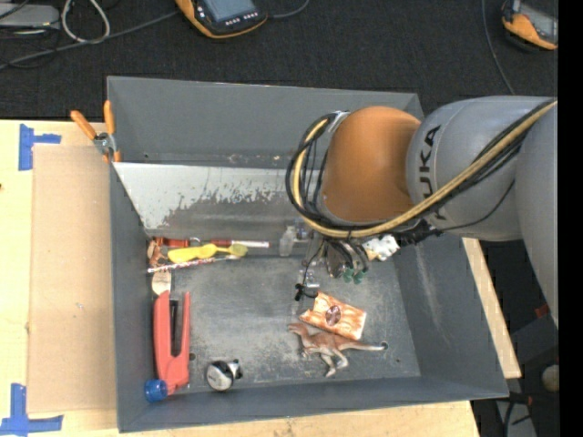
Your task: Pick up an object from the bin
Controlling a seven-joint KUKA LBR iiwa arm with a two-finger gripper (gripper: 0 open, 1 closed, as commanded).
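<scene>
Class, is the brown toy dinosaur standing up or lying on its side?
On its side: the toy dinosaur shows its full profile from above.

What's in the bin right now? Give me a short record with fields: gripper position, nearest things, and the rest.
bin: grey metal bin
gripper: low over the bin floor, near the middle
nearest thing: orange-and-white packet, just beside the gripper, toward the near wall
next nearest: brown toy dinosaur, against the packet's near edge
left side: red-handled pliers; yellow tool behind them
near wall: small silver-and-black round piece
held: cannot tell
</scene>
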